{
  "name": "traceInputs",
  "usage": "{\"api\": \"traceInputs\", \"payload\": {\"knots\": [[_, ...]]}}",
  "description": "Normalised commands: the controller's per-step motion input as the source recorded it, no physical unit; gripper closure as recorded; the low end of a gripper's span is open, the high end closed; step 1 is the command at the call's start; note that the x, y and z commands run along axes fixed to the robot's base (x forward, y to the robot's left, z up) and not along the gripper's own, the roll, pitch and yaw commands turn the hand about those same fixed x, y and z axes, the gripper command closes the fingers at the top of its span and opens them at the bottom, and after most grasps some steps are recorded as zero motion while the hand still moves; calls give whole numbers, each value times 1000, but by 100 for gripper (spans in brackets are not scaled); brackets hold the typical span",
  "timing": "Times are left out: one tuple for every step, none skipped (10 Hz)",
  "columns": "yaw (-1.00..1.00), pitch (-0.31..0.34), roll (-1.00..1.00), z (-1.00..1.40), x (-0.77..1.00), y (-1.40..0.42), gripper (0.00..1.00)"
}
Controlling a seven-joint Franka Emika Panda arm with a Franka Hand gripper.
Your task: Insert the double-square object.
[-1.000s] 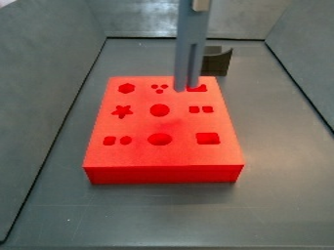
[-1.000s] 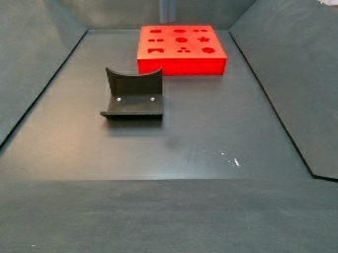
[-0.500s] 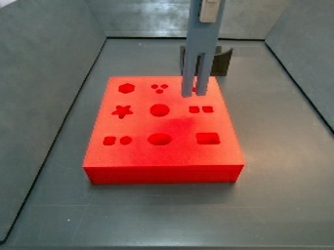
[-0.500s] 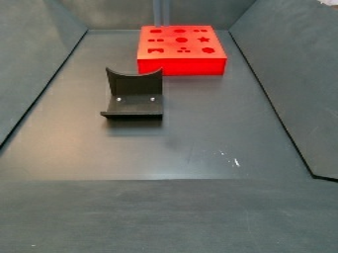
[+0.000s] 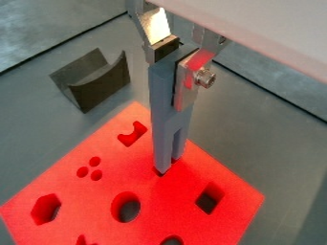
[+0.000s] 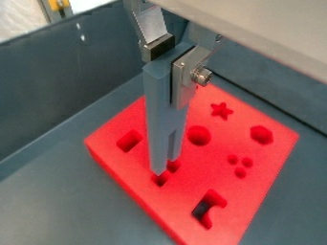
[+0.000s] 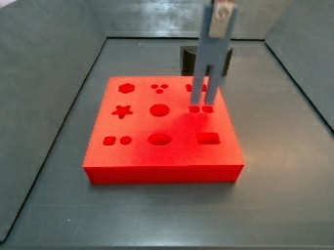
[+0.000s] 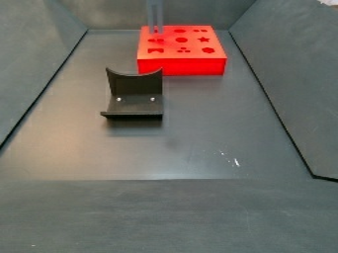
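Gripper (image 5: 170,59) above the red block (image 7: 163,134): we see its fingers pinching the peg (image 5: 169,120), which hangs upright, lower tip at a cutout.

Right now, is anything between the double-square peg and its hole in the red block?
Nothing visible. The gripper holds the double-square object upright, its lower tip at a cutout of the red block.
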Motion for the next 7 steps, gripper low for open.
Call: {"api": "traceInputs", "payload": {"knots": [[0,83,166,-280,0,0,100],[0,44,93,-403,0,0,100],[0,37,39,-383,0,0,100],[0,20,0,-394,40,0,100],[0,19,0,-377,103,0,100],[0,27,0,-403,189,34,100],[0,24,0,-357,263,54,100]]}}
